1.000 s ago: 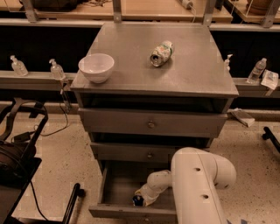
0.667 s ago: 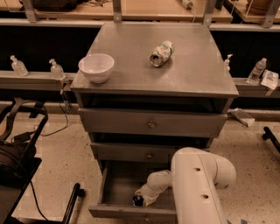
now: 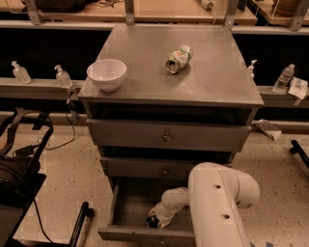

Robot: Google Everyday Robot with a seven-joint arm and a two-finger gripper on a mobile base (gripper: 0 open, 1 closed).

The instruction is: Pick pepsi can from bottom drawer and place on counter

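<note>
The bottom drawer (image 3: 126, 208) stands pulled open under the two shallower drawers. A dark blue can, the pepsi can (image 3: 152, 222), shows only as a small patch near the drawer's front wall. My white arm reaches down into the drawer, and the gripper (image 3: 157, 217) is at the can, mostly hidden by the wrist. The grey counter (image 3: 212, 77) on top of the cabinet carries a white bowl (image 3: 106, 74) at its front left and a pale green-and-white can (image 3: 177, 59) lying on its side near the middle.
A tan wooden shelf (image 3: 159, 8) runs behind the cabinet. Small bottles (image 3: 62, 75) stand on a ledge at the left, and another bottle (image 3: 283, 77) at the right. A black cart (image 3: 19, 169) and cables sit on the floor at the left.
</note>
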